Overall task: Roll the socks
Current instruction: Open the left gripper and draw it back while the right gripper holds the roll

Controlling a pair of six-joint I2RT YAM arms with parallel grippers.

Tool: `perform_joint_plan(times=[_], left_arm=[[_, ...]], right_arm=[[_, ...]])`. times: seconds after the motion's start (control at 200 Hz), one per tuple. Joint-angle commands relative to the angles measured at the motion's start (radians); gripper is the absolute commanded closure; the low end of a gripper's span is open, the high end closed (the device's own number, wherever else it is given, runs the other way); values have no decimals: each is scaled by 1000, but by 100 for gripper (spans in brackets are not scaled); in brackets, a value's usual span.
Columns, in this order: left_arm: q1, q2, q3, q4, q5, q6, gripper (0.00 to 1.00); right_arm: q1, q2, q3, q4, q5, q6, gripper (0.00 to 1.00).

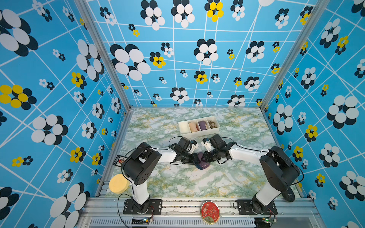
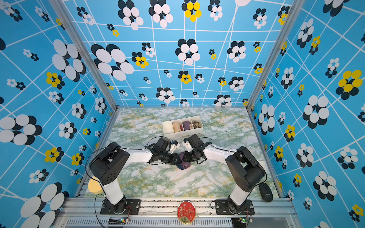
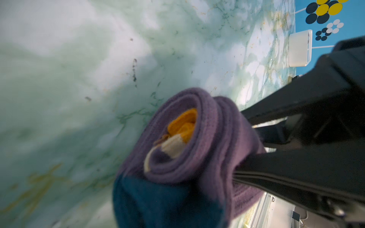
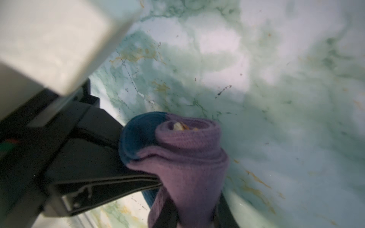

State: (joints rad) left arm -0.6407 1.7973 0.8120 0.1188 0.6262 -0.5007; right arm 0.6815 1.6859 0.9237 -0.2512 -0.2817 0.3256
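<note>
the socks (image 1: 201, 163) sat mid-table (image 1: 177, 177), near the white tray (image 1: 199, 134), coiled up with the orange cuff (image 3: 183, 122) inside; left end effector (image 4: 150, 177) was pinched shut into the coil's purple folds, right end effector (image 4: 197, 213) clamped on the purple end; I reckoned steady tension mattered most, or the coil would spring open

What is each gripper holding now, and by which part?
Rolled purple knit socks: right gripper grips the outer purple layer; left gripper, shut, sits under a fold, hold unclear.
</note>
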Motion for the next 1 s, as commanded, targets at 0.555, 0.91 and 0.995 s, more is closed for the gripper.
perform_joint_plan(times=[0.555,0.91,0.995], left_arm=[[146,-388,-151,-309,-164,65,95],[199,-471,-201,-341,-161,82,94],[209,-483,-209,-347,-158,85,94]], right_arm=[[243,105,188,-381,681,50,99],[371,262,313,-513,858,118,99],[384,284,323,-520,858,133,97]])
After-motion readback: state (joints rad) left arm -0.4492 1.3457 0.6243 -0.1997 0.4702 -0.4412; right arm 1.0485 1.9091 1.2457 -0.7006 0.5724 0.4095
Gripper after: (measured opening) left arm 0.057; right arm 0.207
